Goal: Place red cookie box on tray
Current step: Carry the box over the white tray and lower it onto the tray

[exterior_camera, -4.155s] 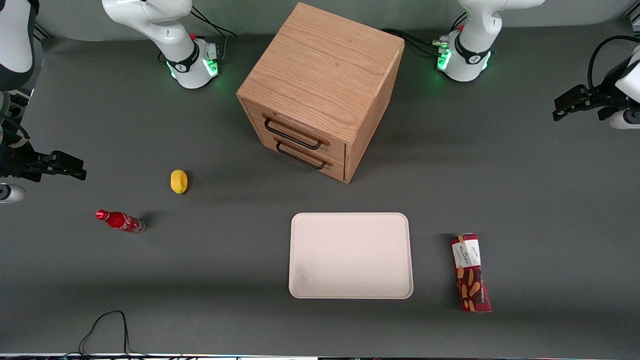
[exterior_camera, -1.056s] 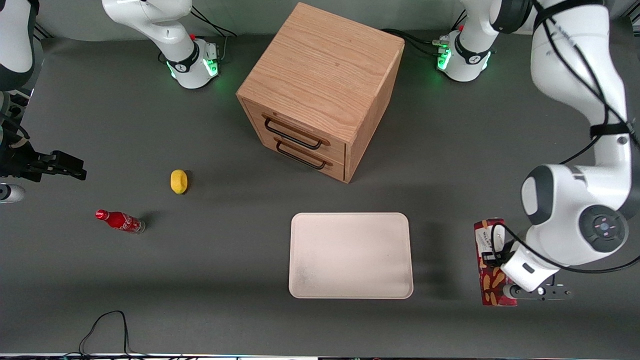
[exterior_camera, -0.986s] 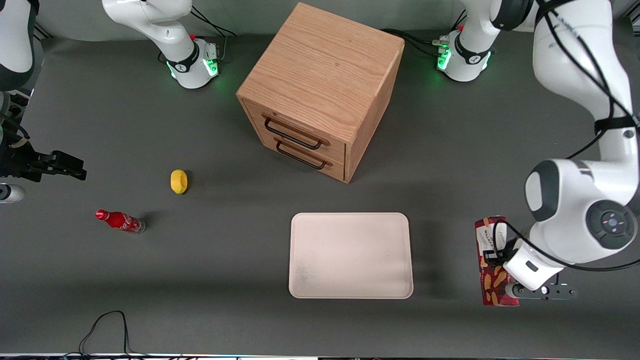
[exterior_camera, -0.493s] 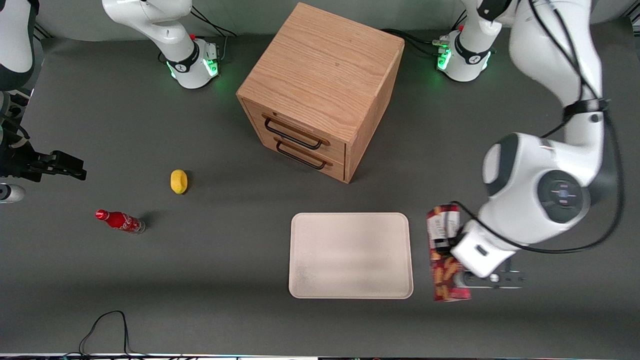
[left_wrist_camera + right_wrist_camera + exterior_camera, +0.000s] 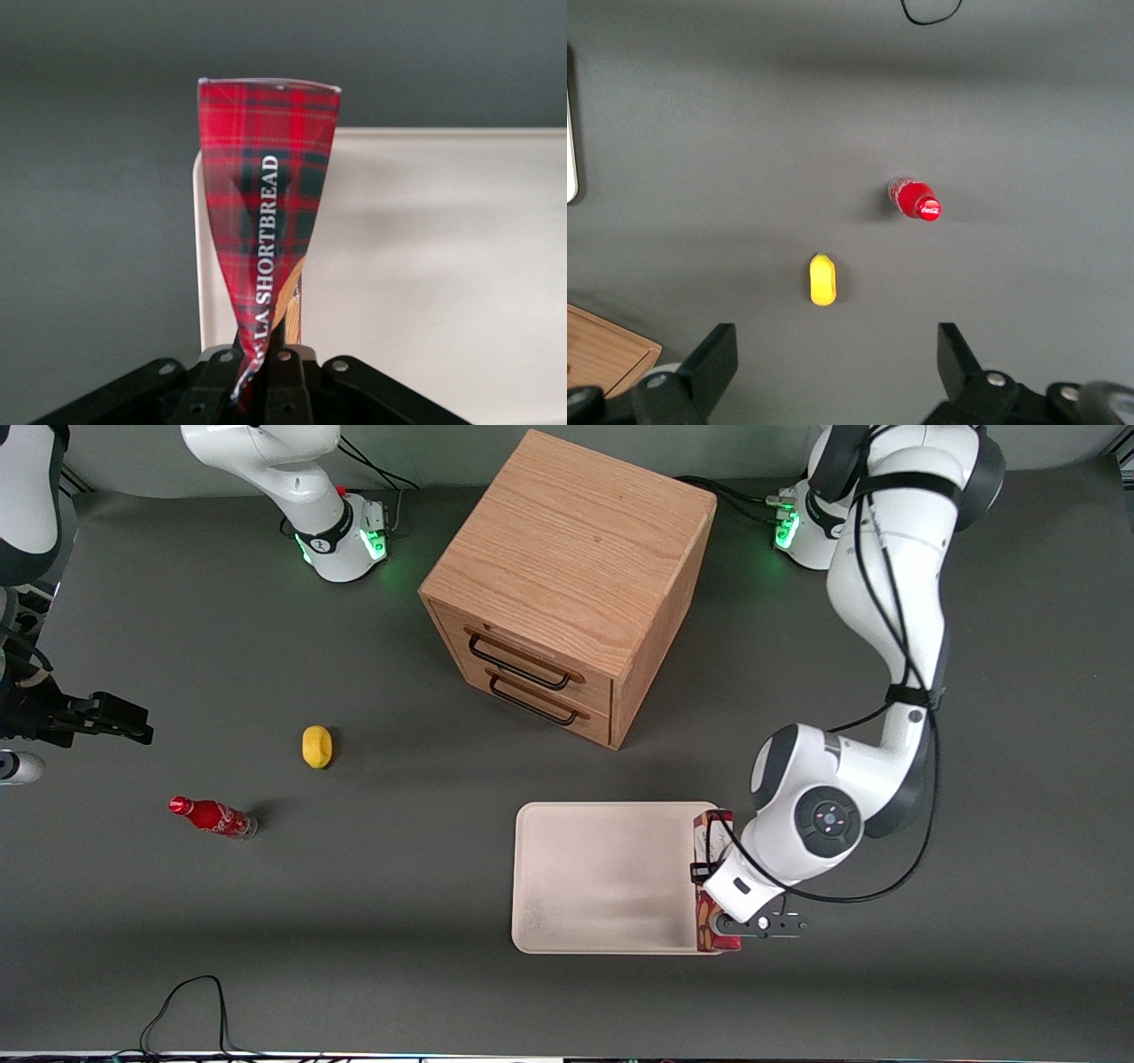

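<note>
Tray [image 5: 611,877] as landmark: cream-white, flat, low-rimmed, on the dark grey table [image 5: 354,921], nearer the front camera than the wooden drawer cabinet [image 5: 567,584]

Red cookie box [image 5: 706,886] held in the air over the tray's rim on the working arm's side, long axis along that rim, white-labelled end toward the cabinet; in the left wrist view, tartan end panel of the box [image 5: 266,221] straddling the tray's edge [image 5: 200,266], part over grey table, part over tray floor

Gripper [image 5: 719,908] at the middle of the box's length, fingers [image 5: 285,390] pinched tight across the box's middle; wrist and forearm off the tray, toward the working arm's end of the table

Cabinet's two drawers with black handles [image 5: 523,677], both closed, fronts turned toward the tray; strip of bare table between cabinet and tray

Yellow lemon-like object [image 5: 317,746] and red cola bottle [image 5: 213,817] well apart from the tray, toward the parked arm's end of the table; bottle lying on its side, nearer the front camera than the yellow object; both also in the right wrist view, bottle [image 5: 914,198] and yellow object [image 5: 823,279]

Black cable loop [image 5: 190,1001] at the table edge nearest the front camera, well apart from the tray

Whole tray floor bare between the box and the rim on the parked arm's side
</note>
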`<state>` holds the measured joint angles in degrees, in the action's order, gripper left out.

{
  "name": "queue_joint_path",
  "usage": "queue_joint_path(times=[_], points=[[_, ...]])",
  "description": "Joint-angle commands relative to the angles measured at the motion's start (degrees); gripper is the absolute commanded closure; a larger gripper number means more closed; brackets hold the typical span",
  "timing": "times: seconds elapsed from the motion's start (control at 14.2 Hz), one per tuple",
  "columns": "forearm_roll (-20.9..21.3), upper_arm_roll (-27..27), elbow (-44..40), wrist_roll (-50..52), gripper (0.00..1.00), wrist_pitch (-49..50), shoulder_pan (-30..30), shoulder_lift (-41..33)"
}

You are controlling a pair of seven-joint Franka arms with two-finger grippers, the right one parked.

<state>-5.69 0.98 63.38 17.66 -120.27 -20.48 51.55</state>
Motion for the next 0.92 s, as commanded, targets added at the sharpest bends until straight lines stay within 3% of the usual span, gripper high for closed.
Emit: queue_joint_path(times=[0.0,0.21,0.28,0.56,0.7,0.85], points=[[0.76,-0.81,0.78,1.15,1.00,-0.41,-1.75,-0.22],[0.85,-0.81,2.36,1.59,0.96,-0.41,-1.93,-0.13],[1.11,-0.81,2.54,1.59,0.74,-0.41,-1.93,-0.13],[1.11,-1.07,3.77,1.68,0.60,-3.57,-1.84,-0.22],[1.29,-1.77,3.86,1.50,0.00,-3.40,-1.84,-0.74],[1.29,-2.04,4.64,1.33,0.00,-2.34,-1.41,-3.80]])
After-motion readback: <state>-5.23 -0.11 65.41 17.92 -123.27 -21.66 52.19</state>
